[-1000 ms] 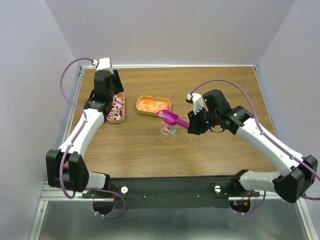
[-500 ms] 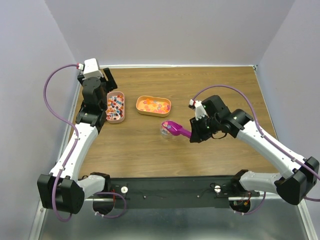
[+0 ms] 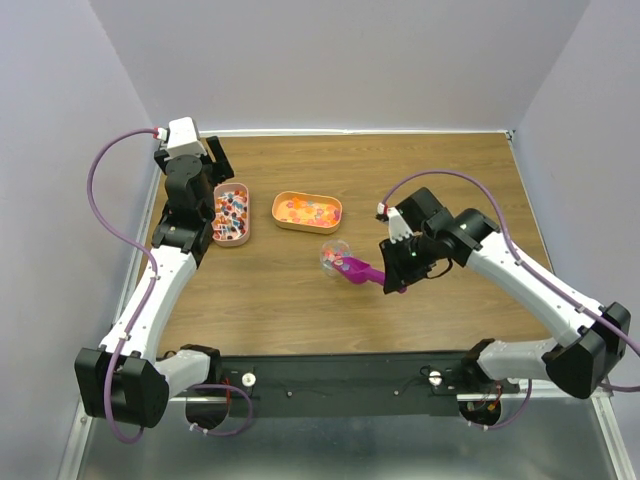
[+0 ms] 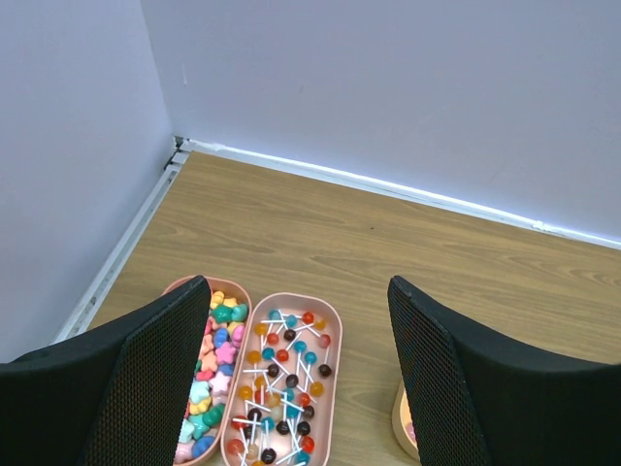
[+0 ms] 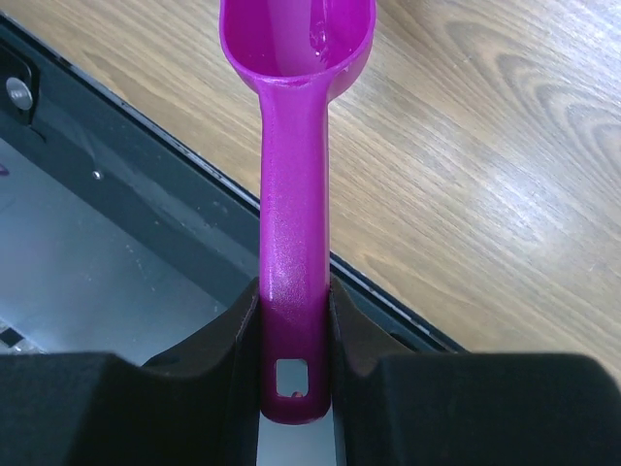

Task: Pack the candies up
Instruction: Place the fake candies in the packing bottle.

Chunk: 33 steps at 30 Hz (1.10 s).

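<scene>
Above the grained wooden table (image 3: 280, 300), a glossy magenta scoop (image 5: 294, 194) was clamped by the right gripper (image 5: 294, 320); the left gripper (image 4: 299, 291) was spread wide apart

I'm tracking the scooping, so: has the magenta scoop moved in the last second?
Yes. The magenta scoop, gripped by the right pincer, has drawn away from the peach tray nearest it, toward the near edge of the table.

The scoop (image 5: 294, 252) is magenta, the table (image 3: 450, 180) brown wood-grain, the trays (image 4: 336, 316) peach, the candies (image 4: 286, 379) red, orange, blue and dark, the walls (image 4: 388, 87) lilac.
</scene>
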Motion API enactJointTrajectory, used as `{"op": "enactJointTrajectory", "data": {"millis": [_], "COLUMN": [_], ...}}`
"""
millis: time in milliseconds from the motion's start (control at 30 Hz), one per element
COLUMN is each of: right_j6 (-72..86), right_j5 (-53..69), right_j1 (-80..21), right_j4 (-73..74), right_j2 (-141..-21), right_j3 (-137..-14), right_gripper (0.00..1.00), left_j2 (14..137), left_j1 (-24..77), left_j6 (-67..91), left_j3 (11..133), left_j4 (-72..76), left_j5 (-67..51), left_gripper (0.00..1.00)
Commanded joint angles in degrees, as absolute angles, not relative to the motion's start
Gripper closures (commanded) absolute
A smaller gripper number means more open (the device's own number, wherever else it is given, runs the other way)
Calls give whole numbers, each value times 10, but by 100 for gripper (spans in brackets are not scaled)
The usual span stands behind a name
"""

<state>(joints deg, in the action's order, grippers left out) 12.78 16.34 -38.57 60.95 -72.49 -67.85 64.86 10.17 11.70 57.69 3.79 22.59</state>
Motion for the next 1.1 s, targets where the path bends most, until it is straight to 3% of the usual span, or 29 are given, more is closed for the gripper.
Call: {"op": "enactJointTrajectory", "data": {"millis": [0,1067], "right_j6": [141,128], "right_j5": [150,140], "right_j1": [-390,-389], "right_j4": [657,786], "right_j2": [-755,-894], "right_j3": [-731,-917], "right_gripper": [99,99], "left_j2": [650,652], "left_j1": [98,93], "left_j6": [109,111], "left_j3": [574,577], "left_j4": [51,47], "left_j5": [247,232], "left_gripper": [18,19]}}
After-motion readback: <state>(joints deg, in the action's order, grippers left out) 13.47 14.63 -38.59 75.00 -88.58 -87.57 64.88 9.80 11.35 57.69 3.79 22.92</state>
